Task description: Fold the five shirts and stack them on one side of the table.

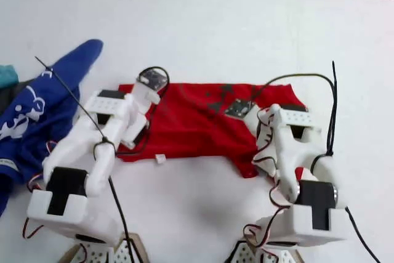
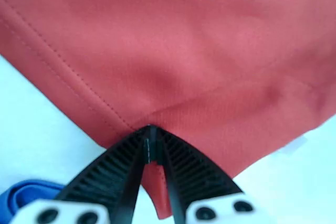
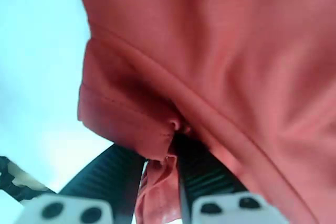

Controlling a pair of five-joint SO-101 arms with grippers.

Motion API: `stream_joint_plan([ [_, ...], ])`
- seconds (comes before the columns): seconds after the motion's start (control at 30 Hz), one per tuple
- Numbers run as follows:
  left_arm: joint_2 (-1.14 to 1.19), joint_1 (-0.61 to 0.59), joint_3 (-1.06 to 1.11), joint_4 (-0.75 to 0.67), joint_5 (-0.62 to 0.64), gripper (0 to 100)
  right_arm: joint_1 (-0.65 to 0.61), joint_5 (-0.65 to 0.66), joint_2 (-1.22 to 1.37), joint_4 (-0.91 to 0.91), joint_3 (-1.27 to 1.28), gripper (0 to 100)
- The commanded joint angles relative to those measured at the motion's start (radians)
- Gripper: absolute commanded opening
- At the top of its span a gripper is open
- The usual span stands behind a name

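High view showed the red shirt spread flat across the middle of the white desk, with a blue shirt heaped at the edge beside the left arm. Left wrist view had the left jaws clenched on the red shirt's stitched hem near a corner. Right wrist view had the right jaws grasping a bunched fold at its other end. This looked like the start of the red shirt's first fold. The next move would call for both arms to lift together and carry the gripped edge across evenly, keeping the cloth taut.
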Motion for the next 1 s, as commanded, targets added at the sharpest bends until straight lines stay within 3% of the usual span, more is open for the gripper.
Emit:
stream_joint_plan([
  [0.0, 0.008, -0.008, -0.015, -0.034, -0.009, 3, -0.005, 0.003, 0.012, 0.051, -0.086, 2.0],
  [0.23, 0.008, -0.008, -0.015, -0.034, -0.009, 3, 0.001, 0.091, 0.013, 0.277, -0.368, 2.0],
  [0.43, 0.008, -0.008, -0.015, -0.034, -0.009, 3, -0.005, 0.1, 0.044, 0.315, -0.56, 2.0],
  [0.97, 0.008, -0.008, -0.015, -0.034, -0.009, 3, -0.038, 0.175, 0.659, 0.538, -1.433, 2.0],
])
